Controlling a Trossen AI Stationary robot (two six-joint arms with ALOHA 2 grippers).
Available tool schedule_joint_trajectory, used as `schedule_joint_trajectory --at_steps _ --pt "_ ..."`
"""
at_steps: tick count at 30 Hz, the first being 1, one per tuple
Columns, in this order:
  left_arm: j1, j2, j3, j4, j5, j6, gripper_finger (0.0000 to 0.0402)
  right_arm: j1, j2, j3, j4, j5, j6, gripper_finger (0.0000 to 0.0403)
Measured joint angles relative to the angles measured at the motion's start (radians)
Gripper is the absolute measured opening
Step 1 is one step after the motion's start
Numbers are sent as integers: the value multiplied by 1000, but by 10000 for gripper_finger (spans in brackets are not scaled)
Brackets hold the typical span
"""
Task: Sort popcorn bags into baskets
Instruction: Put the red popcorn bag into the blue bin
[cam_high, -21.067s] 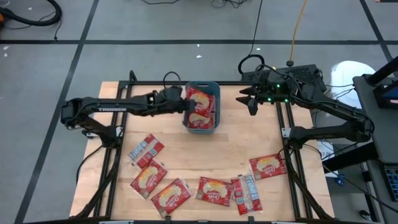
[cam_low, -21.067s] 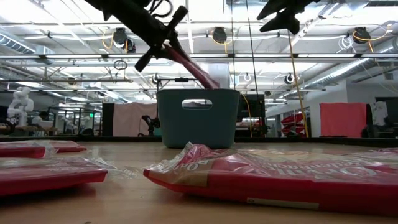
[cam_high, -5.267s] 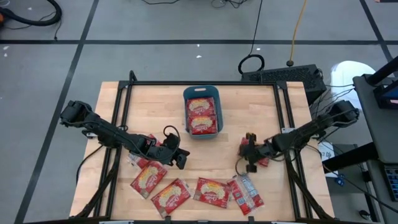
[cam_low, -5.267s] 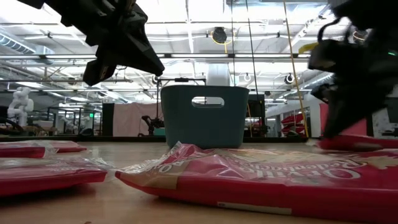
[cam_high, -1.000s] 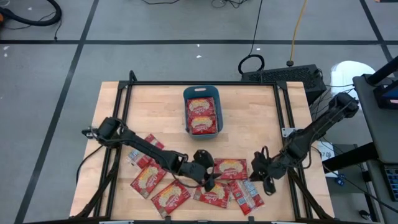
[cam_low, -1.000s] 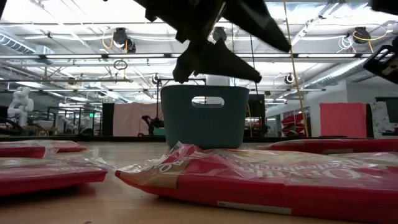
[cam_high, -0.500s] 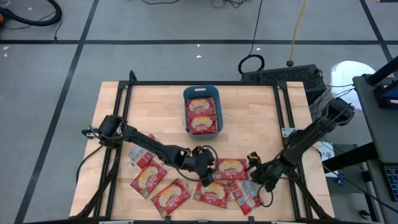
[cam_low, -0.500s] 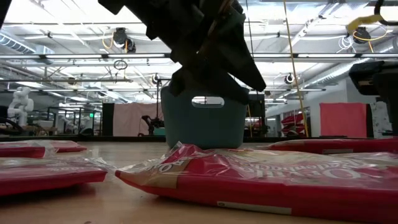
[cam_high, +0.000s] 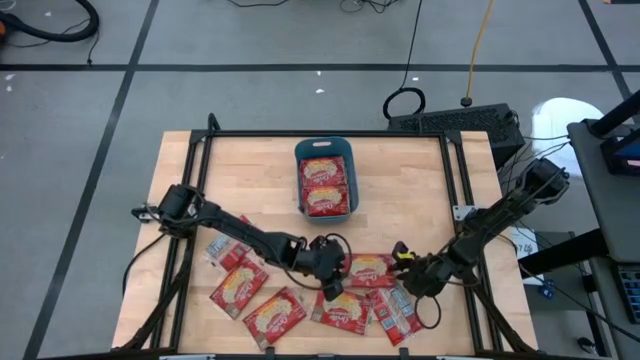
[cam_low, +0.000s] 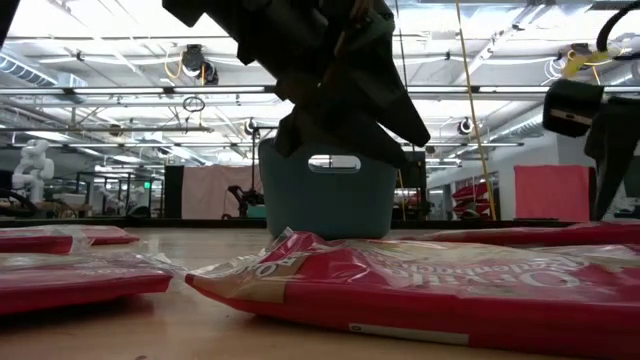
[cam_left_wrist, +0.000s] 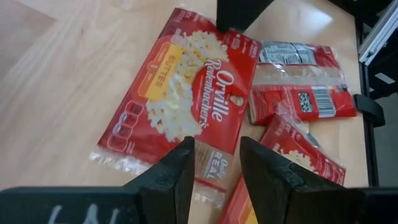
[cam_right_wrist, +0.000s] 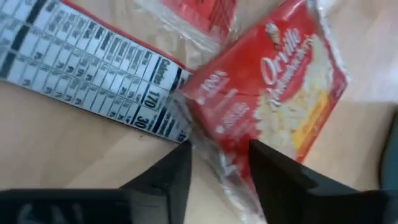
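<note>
— Where is there room to pass?
— Bare table (cam_high: 420, 200) lies at 3 and 9 o'clock of the bin (cam_high: 324, 146), and between it and the bags.
— What blocks?
— Popcorn bags (cam_high: 340, 308) crowd 6 o'clock; both arms' grippers, left gripper (cam_high: 335, 282) and right gripper (cam_high: 405, 272), sit among them.

A wooden table (cam_high: 400, 190) stands on grey floor (cam_high: 250, 90) with black cables (cam_high: 405, 100)

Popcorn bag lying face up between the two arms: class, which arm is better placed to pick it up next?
Probably the right. Its open end effector straddles the bag's near edge. The left end effector is still higher up.
</note>
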Motion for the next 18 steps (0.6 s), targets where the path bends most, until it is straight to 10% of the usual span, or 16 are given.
schedule_joint_trajectory --at_steps 8,18 --pt "17 0 0 9 7 -4 131 -30 11 -8 75 -32 34 12" --pt "-13 0 -1 177 42 29 137 -87 -8 -8 242 -29 372 1"
